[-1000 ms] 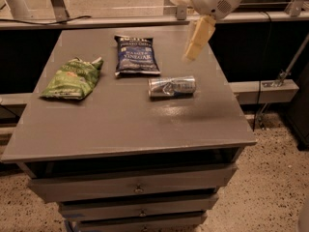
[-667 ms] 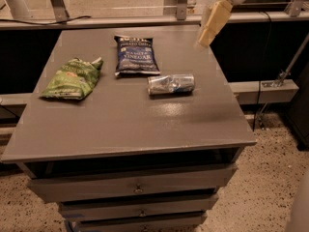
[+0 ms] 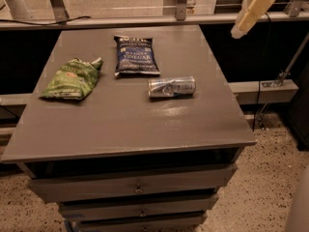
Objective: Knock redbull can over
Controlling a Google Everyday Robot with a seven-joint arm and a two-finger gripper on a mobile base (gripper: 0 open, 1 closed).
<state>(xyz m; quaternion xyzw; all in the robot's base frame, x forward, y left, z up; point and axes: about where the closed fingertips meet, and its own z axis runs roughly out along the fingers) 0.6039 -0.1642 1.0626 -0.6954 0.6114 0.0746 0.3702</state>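
Since the redbull can lies on its side, the task looks done.
On the grey surface, it rests flat right of centre, just beside the dark blue chip bag, the green chip bag well apart to the left. Beyond, the pincer hangs high past the far right corner, touching nothing; it is wide open.

claw top right, cropped by edge
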